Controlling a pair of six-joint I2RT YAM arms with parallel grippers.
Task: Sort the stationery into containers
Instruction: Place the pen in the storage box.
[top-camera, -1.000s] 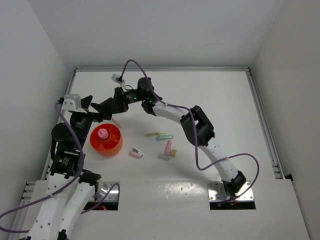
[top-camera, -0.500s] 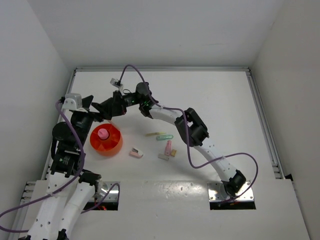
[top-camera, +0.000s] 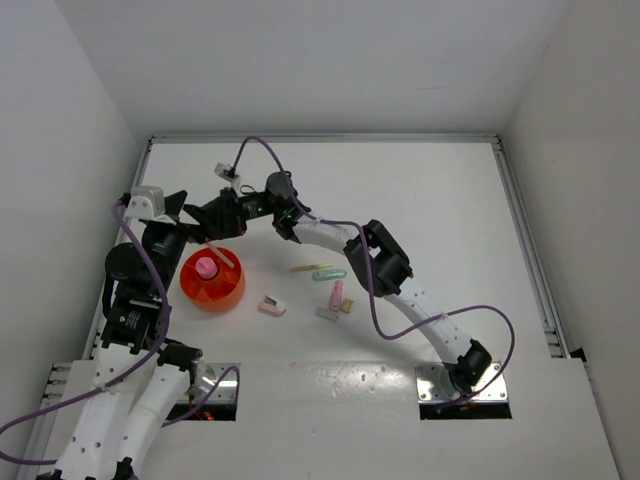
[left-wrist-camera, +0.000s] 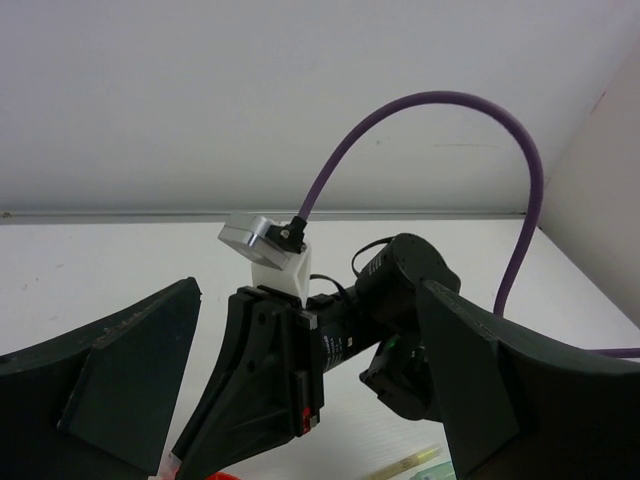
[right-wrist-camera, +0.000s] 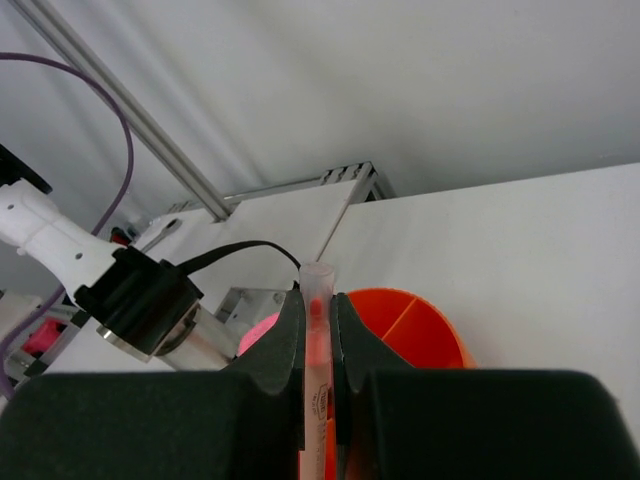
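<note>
My right gripper (top-camera: 215, 232) is shut on a thin pink pen (right-wrist-camera: 317, 335) and holds it over the far rim of the round orange bowl (top-camera: 228, 290). The pen's end (top-camera: 229, 258) sticks out over the bowl. The bowl's dividers show in the right wrist view (right-wrist-camera: 420, 318). A pink-capped tube (top-camera: 206, 267) stands in the bowl. My left gripper (top-camera: 190, 215) is open and empty just behind the bowl, its jaws spread either side of the right gripper (left-wrist-camera: 270, 380). On the table lie a yellow-green pen (top-camera: 308, 268), a mint-green marker (top-camera: 329, 274) and a pink marker (top-camera: 337, 294).
A yellow eraser (top-camera: 347, 306), a white eraser (top-camera: 326, 313) and a pink-and-white eraser (top-camera: 272, 306) lie right of the bowl. The two arms crowd together at the back left. White walls close the table on three sides.
My right gripper has moved a little lower with the pink pen, near the bowl's far rim. The left arm has not moved.
</note>
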